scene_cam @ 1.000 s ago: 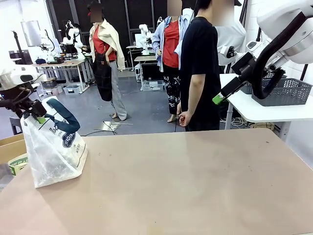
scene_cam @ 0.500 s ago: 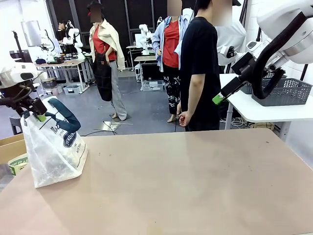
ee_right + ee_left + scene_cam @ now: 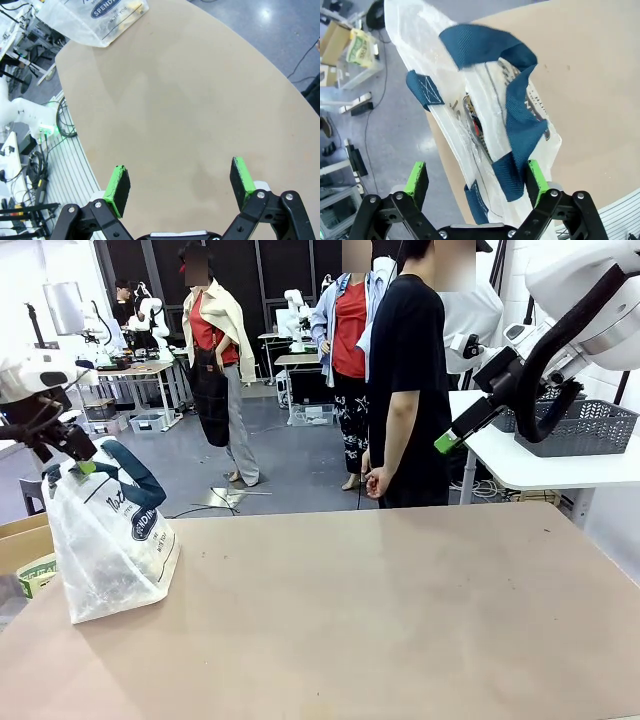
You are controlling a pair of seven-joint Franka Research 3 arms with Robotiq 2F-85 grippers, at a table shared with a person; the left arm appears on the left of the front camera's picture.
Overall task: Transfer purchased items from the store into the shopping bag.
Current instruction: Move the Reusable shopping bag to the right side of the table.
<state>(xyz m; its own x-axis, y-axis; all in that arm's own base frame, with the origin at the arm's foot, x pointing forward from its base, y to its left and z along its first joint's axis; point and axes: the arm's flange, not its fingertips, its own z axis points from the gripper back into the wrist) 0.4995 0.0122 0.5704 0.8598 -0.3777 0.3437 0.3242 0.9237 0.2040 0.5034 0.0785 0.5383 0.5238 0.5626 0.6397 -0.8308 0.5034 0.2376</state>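
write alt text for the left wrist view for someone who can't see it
Looking down past the open left gripper, a whitish plastic shopping bag with navy strap handles stands at the edge of a tan table, its mouth partly open below the green pads. Something small and dark with a bit of red sits inside the bag; grey floor lies beyond the table edge.

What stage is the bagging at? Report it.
Looks done: the shopping bag stands at the left end of the table, items showing through its plastic. In hand: nothing; the left gripper hangs open above its handles, and the right gripper is open over bare table. What's left can't be judged.
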